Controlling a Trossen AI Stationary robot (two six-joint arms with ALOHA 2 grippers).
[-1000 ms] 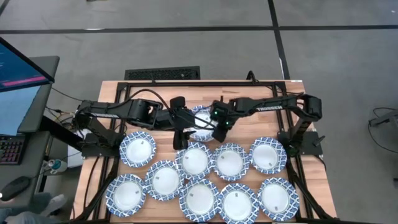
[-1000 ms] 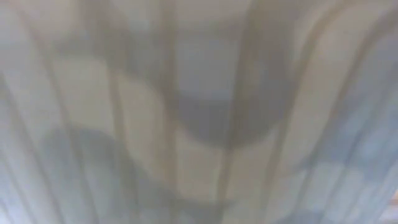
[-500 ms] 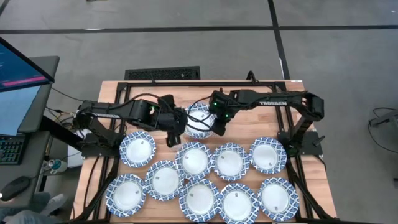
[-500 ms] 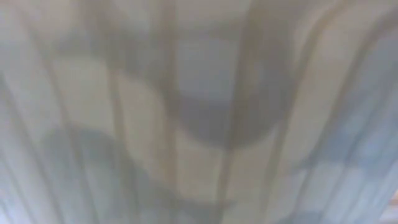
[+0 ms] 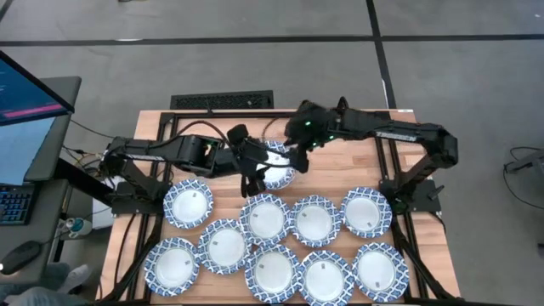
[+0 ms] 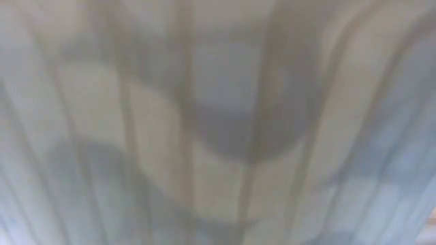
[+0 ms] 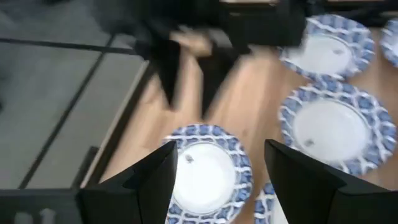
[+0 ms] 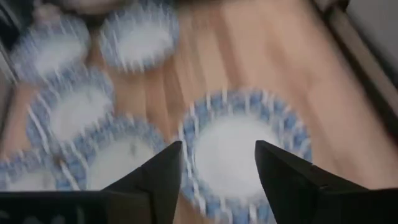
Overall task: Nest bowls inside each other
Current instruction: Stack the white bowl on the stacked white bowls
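**Both grippers over the lone bowl at upper centre**

Your left gripper (image 5: 252,180) sits just left of centre in the high view, at the lower left edge of the single bowl (image 5: 274,165) that lies apart from the rest, above the rows; in the left wrist view its two dark fingers (image 7: 146,180) stand spread wide with a blue-rimmed bowl (image 7: 208,171) lying flat between and beyond them, and nothing is clamped; whether a fingertip touches the rim you cannot tell from these pictures. Your right gripper (image 5: 297,156) reaches in from the upper right of the high view and hangs at the right edge of that same bowl; in the right wrist view its fingers (image 8: 158,174) are likewise parted, with a bowl (image 8: 245,152) showing in the gap below them and nothing gripped.

The other bowls fill the lower half of the table (image 5: 340,174) in the high view; one (image 5: 188,204) lies at the left of the upper row, with three more to the right of it, (image 5: 265,218), (image 5: 314,219) and (image 5: 366,212); one (image 5: 224,245) sits between the rows; four run along the bottom edge, from (image 5: 172,264) through (image 5: 274,271) and (image 5: 325,274) to (image 5: 378,269); neighbouring rims touch or overlap slightly, and each lies open side up, singly.

The low view shows only a blurred pale surface with soft stripes; nothing in it can be told.

A monitor (image 5: 30,89) stands at the upper left of the high view, beside the table.
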